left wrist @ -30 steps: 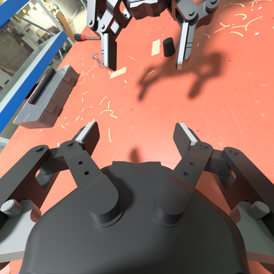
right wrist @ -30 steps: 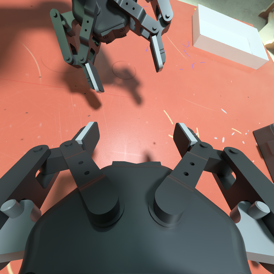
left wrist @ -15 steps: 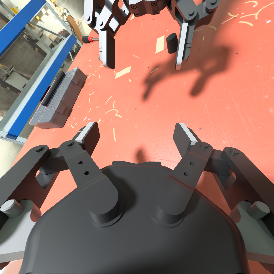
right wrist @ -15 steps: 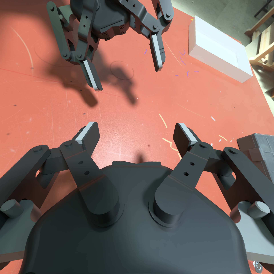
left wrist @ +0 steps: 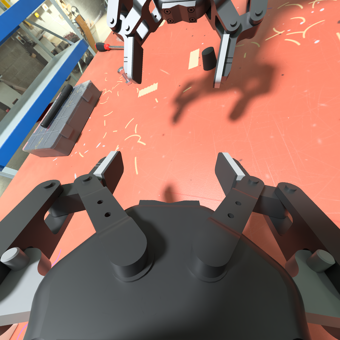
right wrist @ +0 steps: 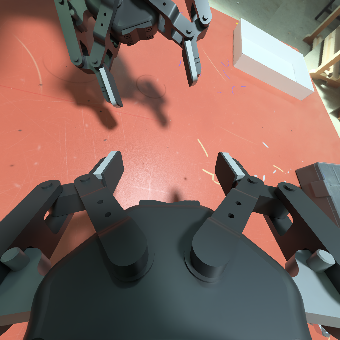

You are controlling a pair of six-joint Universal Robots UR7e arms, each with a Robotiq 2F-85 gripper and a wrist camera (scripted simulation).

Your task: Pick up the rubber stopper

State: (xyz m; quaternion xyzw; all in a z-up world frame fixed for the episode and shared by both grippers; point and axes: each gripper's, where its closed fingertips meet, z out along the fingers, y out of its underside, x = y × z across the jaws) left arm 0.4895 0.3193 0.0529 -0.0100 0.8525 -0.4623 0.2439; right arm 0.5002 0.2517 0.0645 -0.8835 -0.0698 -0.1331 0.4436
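Right claw (left wrist: pixel 176 81) drifted sideways beside rubber stopper (left wrist: pixel 208 58), released, left claw (left wrist: pixel 169 161) steady, also released

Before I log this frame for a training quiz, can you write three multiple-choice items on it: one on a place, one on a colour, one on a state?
1. Where does the rubber stopper stand?
A. On the grey case
B. On the table, beside one finger of the right gripper
C. In the white box

2. What colour is the table?
A. Blue
B. Green
C. Salmon red

3. How is the left gripper?
A. Open and empty
B. Shut on the stopper
C. Shut on a bolt

Key: B, the left wrist view shows it upright on bare table by that finger; C, the bare surface shows it; A, its fingers stand wide apart with nothing between.
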